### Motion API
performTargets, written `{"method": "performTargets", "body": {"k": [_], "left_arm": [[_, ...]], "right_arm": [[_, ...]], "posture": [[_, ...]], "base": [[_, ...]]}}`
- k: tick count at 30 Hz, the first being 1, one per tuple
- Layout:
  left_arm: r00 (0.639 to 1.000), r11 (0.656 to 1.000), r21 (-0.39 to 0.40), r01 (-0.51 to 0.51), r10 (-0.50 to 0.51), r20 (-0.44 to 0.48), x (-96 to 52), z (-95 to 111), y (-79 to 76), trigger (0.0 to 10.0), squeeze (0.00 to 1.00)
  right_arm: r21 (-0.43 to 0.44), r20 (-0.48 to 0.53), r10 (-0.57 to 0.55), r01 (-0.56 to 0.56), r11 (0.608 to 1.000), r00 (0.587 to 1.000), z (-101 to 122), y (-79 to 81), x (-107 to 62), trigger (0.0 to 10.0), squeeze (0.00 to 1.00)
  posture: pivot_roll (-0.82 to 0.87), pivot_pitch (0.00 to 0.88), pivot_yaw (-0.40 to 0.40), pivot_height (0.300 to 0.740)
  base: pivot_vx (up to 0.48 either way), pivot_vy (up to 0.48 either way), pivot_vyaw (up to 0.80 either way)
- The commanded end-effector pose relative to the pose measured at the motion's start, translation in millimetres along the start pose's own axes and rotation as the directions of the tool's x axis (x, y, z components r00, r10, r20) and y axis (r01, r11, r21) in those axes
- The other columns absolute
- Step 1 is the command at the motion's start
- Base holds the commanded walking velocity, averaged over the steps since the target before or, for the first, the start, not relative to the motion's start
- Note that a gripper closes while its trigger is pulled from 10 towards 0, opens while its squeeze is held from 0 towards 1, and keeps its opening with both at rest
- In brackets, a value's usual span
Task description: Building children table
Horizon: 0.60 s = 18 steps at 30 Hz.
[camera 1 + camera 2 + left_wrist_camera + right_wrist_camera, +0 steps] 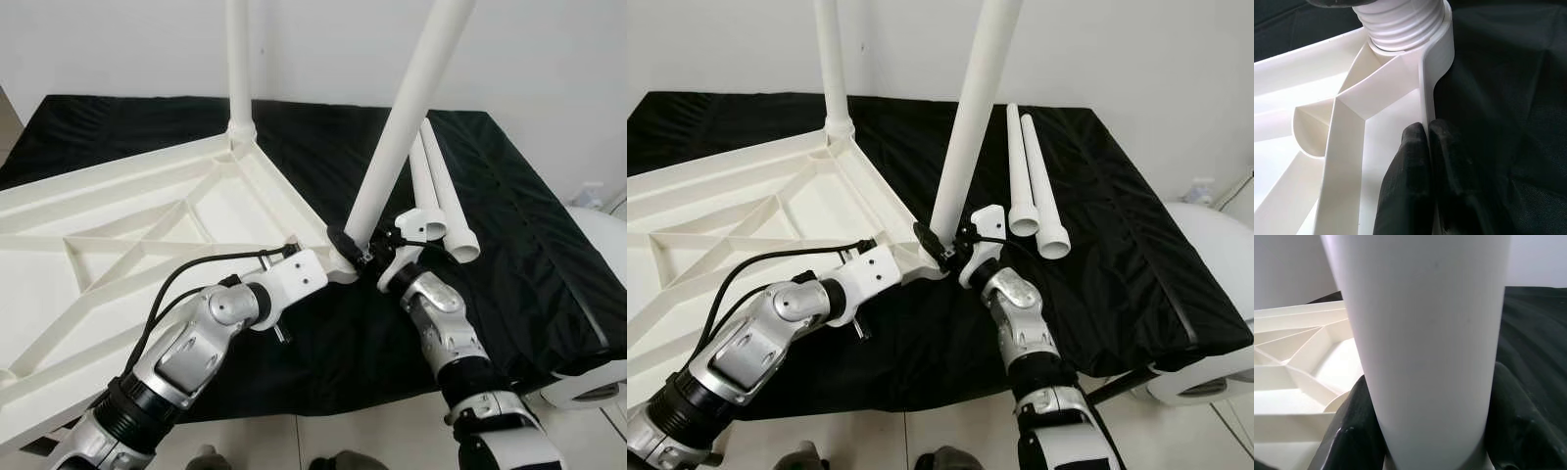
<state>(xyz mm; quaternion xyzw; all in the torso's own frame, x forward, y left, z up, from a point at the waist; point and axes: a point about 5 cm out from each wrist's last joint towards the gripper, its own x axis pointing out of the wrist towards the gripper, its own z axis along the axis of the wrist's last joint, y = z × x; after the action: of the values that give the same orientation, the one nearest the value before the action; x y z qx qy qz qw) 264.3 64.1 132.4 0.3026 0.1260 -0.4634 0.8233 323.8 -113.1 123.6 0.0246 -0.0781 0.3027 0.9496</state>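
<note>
A white plastic tabletop (118, 225) lies upside down on a black cloth (549, 255). One white leg (238, 59) stands upright in its far corner socket. A second leg (407, 108) leans in the near corner socket, its threaded end (1400, 19) sitting in the socket. My right gripper (355, 247) is shut on this leg's base, with black fingers (1352, 431) on both sides of it. My left gripper (331, 266) is shut on the tabletop's rim (1425, 98) just beside that corner, its fingertips (1415, 147) pinching the thin wall.
Two loose white legs (441, 196) lie side by side on the cloth to the right of the corner. A rounded white object (598, 225) stands past the table's right edge. A white wall is behind, and tiled floor shows below the front edge.
</note>
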Motion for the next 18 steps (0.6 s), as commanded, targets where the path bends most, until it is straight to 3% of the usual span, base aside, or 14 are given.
{"method": "performTargets", "body": {"k": [1,8,18], "left_arm": [[0.998,0.998,0.014,0.055,-0.055,-0.008,2.7,0.0,-12.4,10.0,0.0],[0.997,0.997,0.018,0.072,-0.072,-0.005,-1.8,-0.6,-21.3,10.0,0.0],[0.996,0.996,0.03,0.085,-0.085,-0.005,-9.8,-1.9,-28.0,10.0,0.0]], "right_arm": [[0.004,-0.005,-0.005,0.005,1.0,1.0,0.1,2.5,1.7,10.0,0.0],[-0.03,-0.001,-0.113,0.113,0.993,0.994,7.1,13.9,-0.1,10.0,0.0],[-0.048,0.008,-0.328,0.328,0.943,0.945,18.3,25.0,1.6,10.0,0.0]], "posture": [[0.05,0.0,-0.08,0.74],[0.05,0.0,-0.087,0.74],[0.05,0.0,-0.087,0.74]], "base": [[0.0,0.0,0.0],[0.0,0.0,0.0],[0.0,0.0,0.0]]}}
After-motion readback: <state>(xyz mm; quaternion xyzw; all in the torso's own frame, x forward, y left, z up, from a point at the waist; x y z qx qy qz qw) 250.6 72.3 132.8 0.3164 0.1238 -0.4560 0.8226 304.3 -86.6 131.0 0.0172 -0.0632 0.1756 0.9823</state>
